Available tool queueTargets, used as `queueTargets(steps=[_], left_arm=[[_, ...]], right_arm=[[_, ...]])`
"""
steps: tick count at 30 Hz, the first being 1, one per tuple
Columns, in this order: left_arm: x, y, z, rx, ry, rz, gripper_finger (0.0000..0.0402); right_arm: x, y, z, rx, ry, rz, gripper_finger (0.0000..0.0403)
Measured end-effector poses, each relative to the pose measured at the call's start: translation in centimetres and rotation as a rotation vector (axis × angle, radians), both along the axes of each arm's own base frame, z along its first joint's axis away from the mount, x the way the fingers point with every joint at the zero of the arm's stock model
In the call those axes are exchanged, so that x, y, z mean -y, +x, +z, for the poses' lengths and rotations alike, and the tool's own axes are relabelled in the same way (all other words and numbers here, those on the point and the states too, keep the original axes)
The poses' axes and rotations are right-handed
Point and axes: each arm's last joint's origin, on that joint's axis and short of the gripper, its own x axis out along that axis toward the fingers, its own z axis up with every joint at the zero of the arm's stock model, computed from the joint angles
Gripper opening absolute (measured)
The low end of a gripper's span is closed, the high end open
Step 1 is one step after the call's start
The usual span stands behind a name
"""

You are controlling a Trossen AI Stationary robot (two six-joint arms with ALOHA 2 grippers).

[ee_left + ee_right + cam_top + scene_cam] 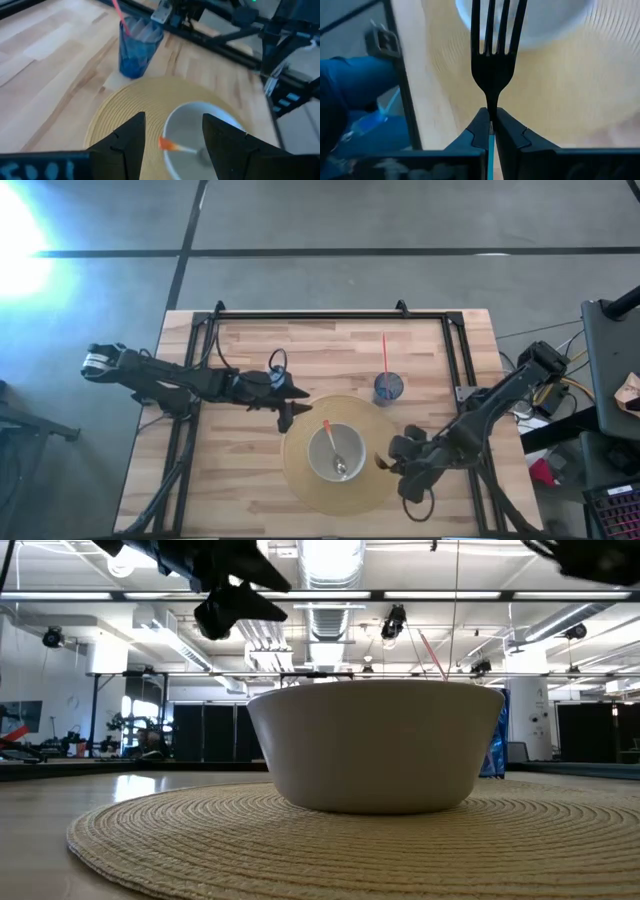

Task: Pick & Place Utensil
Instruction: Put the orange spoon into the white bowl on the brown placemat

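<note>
Fork (492,55) clamped by its handle between the closed fingers of the right gripper (491,129), tines pointing ahead toward the white bowl (339,451); in the high view this gripper (392,463) sits right of centre in the lower frame, at the right edge of the round woven placemat (300,480). Held end-on like this, the fork is probably lined up for delivery into the bowl or onto the mat. Bowl stands at the mat's centre and already holds a spoon with an orange-tipped handle (333,444), its bowl end low against the inner wall. Blue cup (388,388), just above and right of the mat on the wooden table (240,480), holds one pink straw (385,352) standing upright. Left gripper (172,137) hangs above the mat's left edge, fingers spread apart with nothing between them, apparently waiting clear of the bowl.
</note>
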Motion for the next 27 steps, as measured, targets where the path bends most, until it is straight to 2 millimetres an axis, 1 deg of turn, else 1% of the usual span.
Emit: queueTargets(steps=[4, 9, 16, 20, 23, 27], left_arm=[[0.0, 0.1, 0.3, 0.037, -0.039, 0.013, 0.0188], [0.1, 0.2, 0.4, 0.047, -0.067, 0.01, 0.0188], [0.6, 0.2, 0.7, 0.07, -0.112, -0.049, 0.0188], [1.1, 0.3, 1.2, 0.124, -0.132, -0.089, 0.0188], [1.6, 0.4, 1.8, 0.181, -0.148, -0.132, 0.0188], [2.0, 0.4, 2.1, 0.216, -0.158, -0.162, 0.0188]], right_arm=[[0.3, 0.9, 2.0, 0.13, -0.114, 0.046, 0.0012], [1.2, 2.0, 3.8, 0.226, -0.247, 0.096, 0.0012], [2.8, 3.3, 4.8, 0.262, -0.347, 0.145, 0.0013], [3.7, 3.9, 5.2, 0.272, -0.404, 0.175, 0.0013], [4.3, 4.2, 5.6, 0.286, -0.479, 0.212, 0.0013], [4.7, 4.7, 6.2, 0.302, -0.607, 0.287, 0.0013]])
